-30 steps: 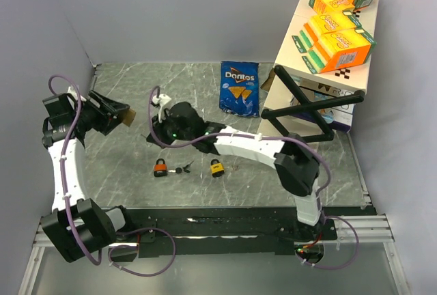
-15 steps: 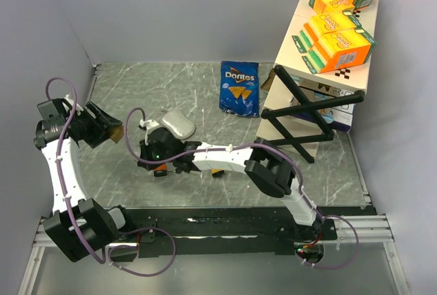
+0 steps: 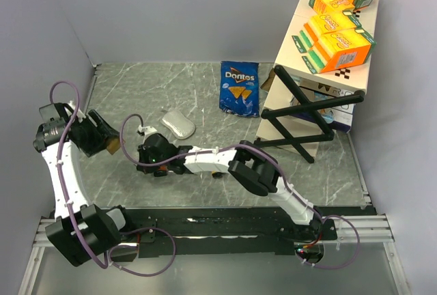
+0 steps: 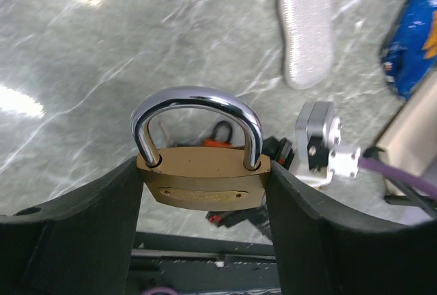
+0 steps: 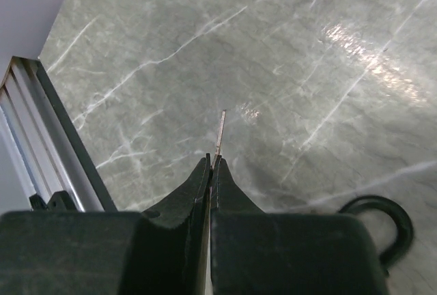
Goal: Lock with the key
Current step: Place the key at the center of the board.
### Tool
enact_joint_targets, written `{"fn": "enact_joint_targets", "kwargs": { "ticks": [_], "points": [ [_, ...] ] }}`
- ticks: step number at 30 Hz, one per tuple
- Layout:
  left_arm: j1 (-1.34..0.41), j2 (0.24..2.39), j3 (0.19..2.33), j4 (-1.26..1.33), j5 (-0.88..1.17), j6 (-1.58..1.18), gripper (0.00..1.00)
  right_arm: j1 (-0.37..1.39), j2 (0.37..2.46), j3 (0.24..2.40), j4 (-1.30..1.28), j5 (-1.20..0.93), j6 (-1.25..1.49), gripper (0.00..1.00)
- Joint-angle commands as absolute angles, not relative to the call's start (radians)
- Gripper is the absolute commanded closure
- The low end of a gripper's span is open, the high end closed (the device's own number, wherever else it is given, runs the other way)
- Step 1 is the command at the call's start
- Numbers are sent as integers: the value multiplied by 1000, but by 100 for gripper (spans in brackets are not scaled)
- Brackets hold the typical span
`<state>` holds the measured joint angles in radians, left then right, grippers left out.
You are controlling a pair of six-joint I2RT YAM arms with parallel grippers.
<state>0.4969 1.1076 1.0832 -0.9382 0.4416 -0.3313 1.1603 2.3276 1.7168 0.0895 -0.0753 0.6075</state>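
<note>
Left pincer (image 4: pixel 202 199) clamped on a brass padlock (image 4: pixel 201 179), shackle upward, above the tabletop (image 3: pixel 205 97), right pincer (image 5: pixel 210 172) pinched shut on a thin key (image 5: pixel 220 130), blue bag reading Doritos (image 3: pixel 239 89) lying flat, orange-and-green cartons (image 3: pixel 338 35) stacked at right, print unreadable.

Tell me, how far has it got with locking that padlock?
Picking up looks done: the left hand grips a brass padlock, and the right hand is pinched shut on a key, its blade sticking out. The two are apart, so putting the key into the padlock and turning it is left.
</note>
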Motion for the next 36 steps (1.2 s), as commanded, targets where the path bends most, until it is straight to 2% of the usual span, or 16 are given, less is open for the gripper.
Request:
{"fn": "enact_joint_targets", "kwargs": {
  "ticks": [1, 7, 8, 9, 12, 25, 27, 28, 29, 36],
  "points": [
    [509, 1072, 1132, -968, 402, -276, 99, 1166, 2374, 1776, 181, -110, 663, 100],
    [523, 1075, 1120, -983, 368, -250, 99, 1180, 2404, 1805, 212, -109, 667, 100],
    [525, 1089, 1124, -986, 368, -249, 99, 1181, 2407, 1807, 213, -106, 670, 98],
    [525, 1097, 1129, -986, 356, -249, 99, 1184, 2413, 1807, 216, -103, 673, 91],
    [526, 1127, 1155, -999, 371, -229, 99, 1184, 2418, 1804, 225, -83, 664, 84],
    [526, 1250, 1342, -1094, 319, -65, 99, 1180, 2425, 1838, 189, -92, 683, 78],
    [526, 1256, 1350, -1103, 316, -26, 99, 1177, 2421, 1841, 186, -97, 683, 68],
    [528, 1261, 1351, -1118, 305, -11, 99, 1175, 2418, 1844, 181, -98, 680, 57],
    [526, 1265, 1356, -1124, 298, 61, 99, 1175, 2407, 1842, 181, -107, 673, 54],
    [528, 1287, 1269, -1250, 299, 299, 99, 1166, 2341, 1802, 233, -152, 588, 44]
  ]
}}
